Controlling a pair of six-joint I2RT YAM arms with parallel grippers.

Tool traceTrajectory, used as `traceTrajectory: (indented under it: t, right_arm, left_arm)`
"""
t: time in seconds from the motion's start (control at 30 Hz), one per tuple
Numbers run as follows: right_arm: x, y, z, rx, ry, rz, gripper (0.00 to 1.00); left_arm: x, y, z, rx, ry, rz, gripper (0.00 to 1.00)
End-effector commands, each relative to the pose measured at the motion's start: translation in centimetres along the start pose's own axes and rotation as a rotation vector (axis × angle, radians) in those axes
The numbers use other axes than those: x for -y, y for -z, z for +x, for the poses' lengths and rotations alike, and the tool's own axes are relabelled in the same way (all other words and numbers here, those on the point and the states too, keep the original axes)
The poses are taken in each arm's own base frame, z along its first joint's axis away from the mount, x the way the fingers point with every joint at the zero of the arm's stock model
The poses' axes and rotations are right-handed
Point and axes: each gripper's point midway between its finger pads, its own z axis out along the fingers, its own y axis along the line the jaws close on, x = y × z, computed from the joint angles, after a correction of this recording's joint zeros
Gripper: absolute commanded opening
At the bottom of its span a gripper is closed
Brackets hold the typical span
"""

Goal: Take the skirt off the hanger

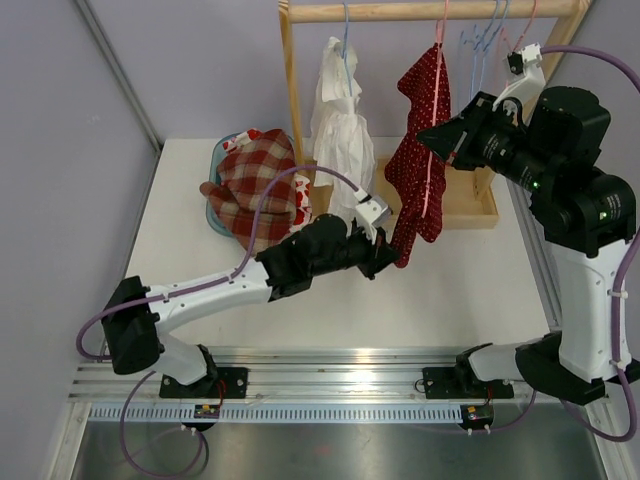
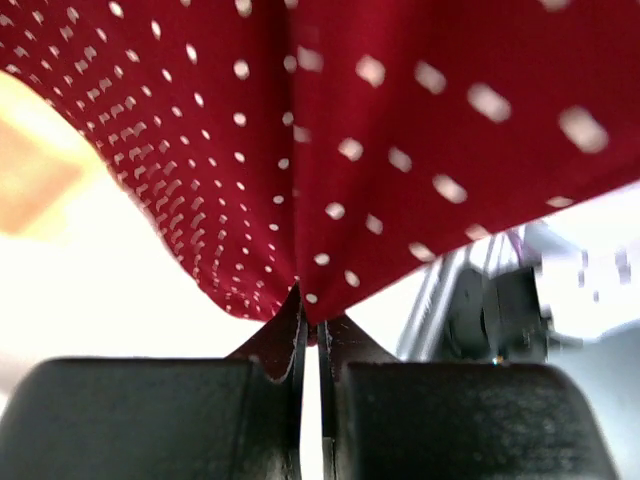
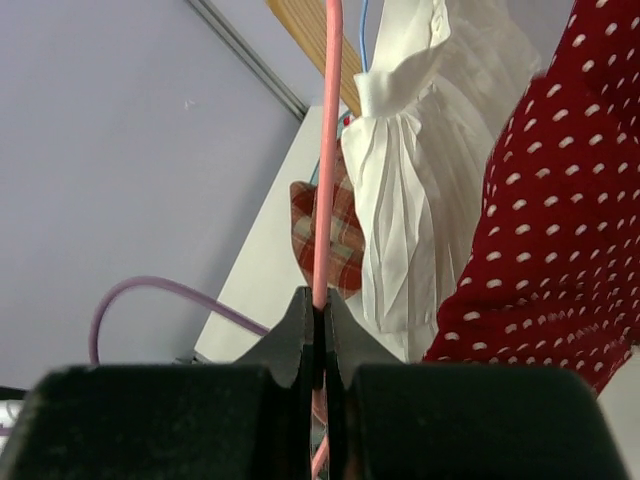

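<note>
From above, the red skirt (image 1: pixel 420 150) with white dots hangs on a pink hanger (image 1: pixel 440 30) from the wooden rack (image 1: pixel 430 10) at the back of the table (image 1: pixel 450 290). Beside it is a white pleated garment (image 1: pixel 340 120); my left pincer (image 1: pixel 388 255) is at the skirt's bottom edge and my right pincer (image 1: pixel 438 140) is up near its top. My left wrist view shows my left pincer squeezed tight on the skirt's bottom edge, with the dotted cloth spreading out above my fingers. My right wrist view shows my right pincer squeezed tight on the thin pink hanger, which runs straight up from between my fingers, with the white garment and the red skirt off to the right.
</note>
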Motion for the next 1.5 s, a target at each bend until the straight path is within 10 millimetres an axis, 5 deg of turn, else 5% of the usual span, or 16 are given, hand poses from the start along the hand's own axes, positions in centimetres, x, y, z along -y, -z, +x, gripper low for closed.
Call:
traceTrajectory:
  t: [0.0, 0.2, 0.37, 0.5, 0.7, 0.9, 1.1, 1.17, 1.33, 1.4, 1.43, 1.47]
  right_arm:
    - [-2.8, 1.1, -5.7, 0.189, 0.093, -0.066, 0.00]
    - [-4.6, 1.8, -9.2, 0.286, 0.127, -0.091, 0.00]
    - [-3.4, 0.4, -8.0, 0.253, 0.100, -0.063, 0.00]
    - [-1.9, 0.1, -6.0, 0.208, 0.071, -0.026, 0.00]
    - [0.9, -2.9, -3.9, 0.170, 0.051, 0.045, 0.00]
    - [2.0, -7.8, -4.0, 0.150, 0.022, 0.038, 0.00]
    - [3.7, -10.9, -6.0, 0.188, -0.070, 0.014, 0.00]
    - [4.4, -11.4, -6.7, 0.198, -0.097, 0.007, 0.00]
    - [7.8, -13.0, -6.5, 0.174, -0.162, 0.066, 0.00]
    - [8.5, -13.3, -5.7, 0.152, -0.178, 0.080, 0.00]
    - [9.2, -13.7, -4.7, 0.129, -0.189, 0.092, 0.00]
    - [9.0, -13.3, -4.5, 0.126, -0.193, 0.086, 0.00]
  left_arm:
    - [1.0, 1.5, 3.8, -0.028, 0.030, 0.001, 0.00]
    - [1.9, 2.5, 15.5, -0.200, 0.143, -0.009, 0.00]
    - [3.6, 3.0, 17.0, -0.229, 0.155, 0.002, 0.00]
    - [4.4, 3.8, 12.9, -0.184, 0.103, -0.022, 0.00]
    - [3.4, 8.5, 0.3, -0.027, -0.055, -0.205, 0.00]
    - [-0.3, 17.8, -10.4, 0.108, -0.224, -0.495, 0.00]
    - [-5.0, 24.8, -16.6, 0.163, -0.325, -0.726, 0.00]
    - [-6.9, 26.3, -18.3, 0.173, -0.339, -0.790, 0.00]
    - [-8.0, 30.2, -26.7, 0.329, -0.402, -0.894, 0.00]
    - [-10.0, 29.7, -28.8, 0.344, -0.426, -0.948, 0.00]
    - [-9.7, 31.0, -31.3, 0.422, -0.443, -0.966, 0.00]
    - [-11.7, 30.2, -32.0, 0.414, -0.451, -1.016, 0.00]
